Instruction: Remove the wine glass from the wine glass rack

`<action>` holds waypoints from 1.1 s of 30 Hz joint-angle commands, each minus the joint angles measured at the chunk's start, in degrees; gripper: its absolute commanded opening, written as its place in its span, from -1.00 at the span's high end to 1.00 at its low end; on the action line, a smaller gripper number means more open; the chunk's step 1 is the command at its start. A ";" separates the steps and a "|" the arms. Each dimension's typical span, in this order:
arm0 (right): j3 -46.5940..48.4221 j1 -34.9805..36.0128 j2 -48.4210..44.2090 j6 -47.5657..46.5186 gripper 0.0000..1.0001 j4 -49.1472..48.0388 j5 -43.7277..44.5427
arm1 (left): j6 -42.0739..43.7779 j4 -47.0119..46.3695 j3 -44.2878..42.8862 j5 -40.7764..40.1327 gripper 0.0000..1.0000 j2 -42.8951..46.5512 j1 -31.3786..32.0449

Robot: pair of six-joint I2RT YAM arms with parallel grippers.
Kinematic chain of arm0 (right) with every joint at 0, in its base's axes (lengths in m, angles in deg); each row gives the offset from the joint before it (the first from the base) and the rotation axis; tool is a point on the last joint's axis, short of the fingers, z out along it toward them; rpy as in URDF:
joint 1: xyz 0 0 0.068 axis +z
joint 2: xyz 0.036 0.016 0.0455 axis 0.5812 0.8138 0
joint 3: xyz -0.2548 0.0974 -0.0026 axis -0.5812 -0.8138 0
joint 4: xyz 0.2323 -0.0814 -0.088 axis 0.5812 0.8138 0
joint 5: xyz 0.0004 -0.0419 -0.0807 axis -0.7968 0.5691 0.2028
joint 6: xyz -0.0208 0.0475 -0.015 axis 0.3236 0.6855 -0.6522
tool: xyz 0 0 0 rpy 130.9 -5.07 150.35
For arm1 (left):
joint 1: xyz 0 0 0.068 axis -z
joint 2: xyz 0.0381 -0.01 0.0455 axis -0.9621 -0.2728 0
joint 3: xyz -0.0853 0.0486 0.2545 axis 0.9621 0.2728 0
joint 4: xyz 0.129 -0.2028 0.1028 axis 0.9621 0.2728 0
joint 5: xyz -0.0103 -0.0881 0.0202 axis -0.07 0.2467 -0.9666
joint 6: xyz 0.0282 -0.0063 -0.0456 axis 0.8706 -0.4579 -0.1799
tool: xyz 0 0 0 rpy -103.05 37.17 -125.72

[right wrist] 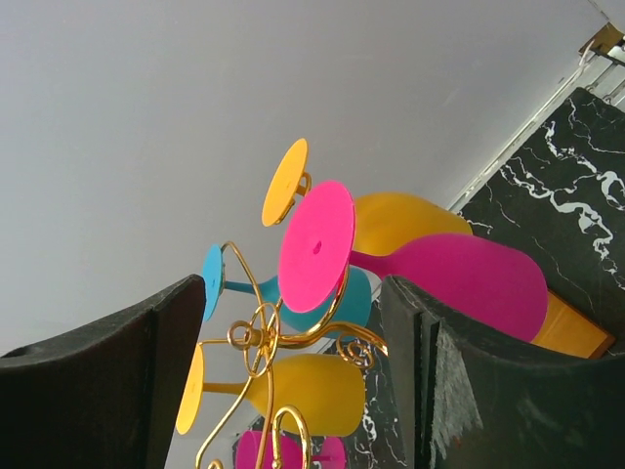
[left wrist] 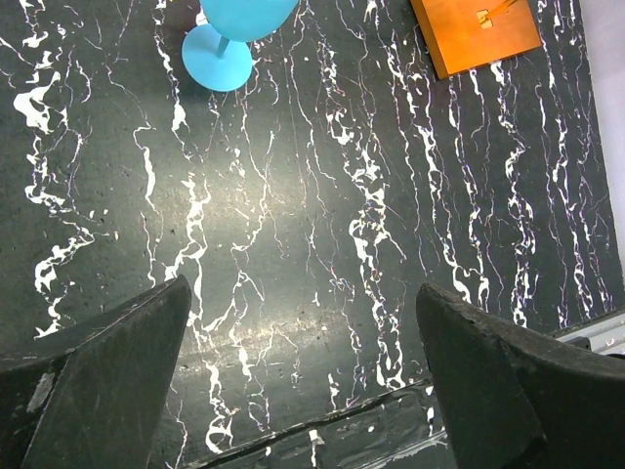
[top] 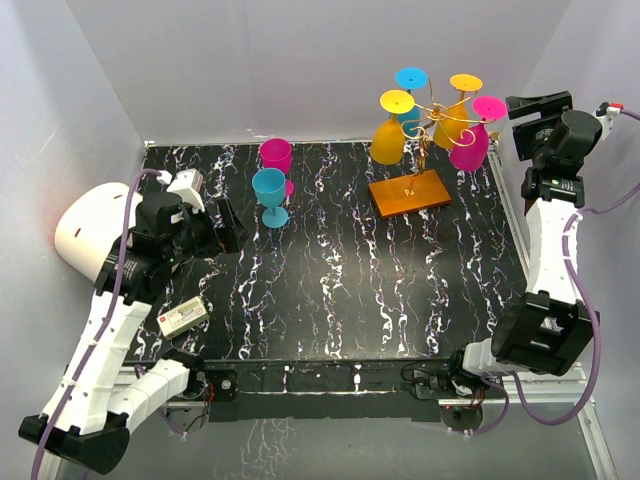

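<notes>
The gold wire rack stands on its orange base at the back right of the table. Several glasses hang upside down from its arms: two yellow, one blue and one pink. My right gripper is open, raised just right of the pink hanging glass, whose foot shows between my fingers. My left gripper is open and empty over the table at the left. A blue glass and a pink glass stand on the table.
A white rounded object lies at the left table edge. A small white and red box lies at the front left. The enclosure walls are close behind and beside the rack. The blue standing glass's foot and the orange base show in the left wrist view.
</notes>
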 commanded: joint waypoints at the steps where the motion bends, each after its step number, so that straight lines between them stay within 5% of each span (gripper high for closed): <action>1: 1.07 -0.27 0.54 1.08 -0.39 -4.83 0.23 | 1.09 0.20 -2.33 0.08 -0.97 -0.37 -0.16; 33: 3.22 -0.28 9.11 4.26 0.35 -11.02 -2.24 | 1.23 -0.16 -3.89 0.42 -0.97 -3.34 -0.15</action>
